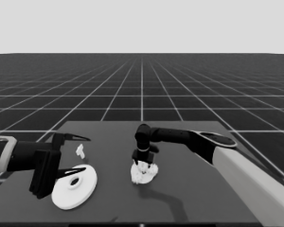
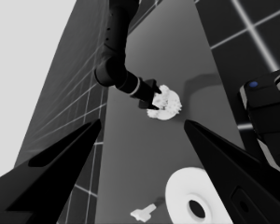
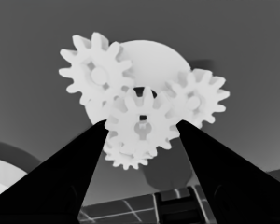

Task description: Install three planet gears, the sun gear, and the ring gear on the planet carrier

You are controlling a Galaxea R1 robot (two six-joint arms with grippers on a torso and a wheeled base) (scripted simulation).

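Right gripper [image 1: 143, 161]: over the smaller white flat round part [image 3: 151, 60], fingers pinching a small white toothed gear [image 3: 141, 126] between their tips, judged the sun gear going to the centre.
Planet gears: one [image 3: 97, 74] past the left fingertip, one [image 3: 198, 99] past the right, a third partly hidden beneath the held gear.
Larger white round part [image 1: 75, 186]: lies by the left fingers, waiting for last.
Left gripper [image 1: 71, 156]: parked, fingers spread.
Thin white piece [image 1: 80, 151]: between those fingers, unheld.

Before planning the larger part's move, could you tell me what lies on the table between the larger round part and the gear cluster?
In the head view, only bare table lies between the larger round part and the smaller round part with its gears.
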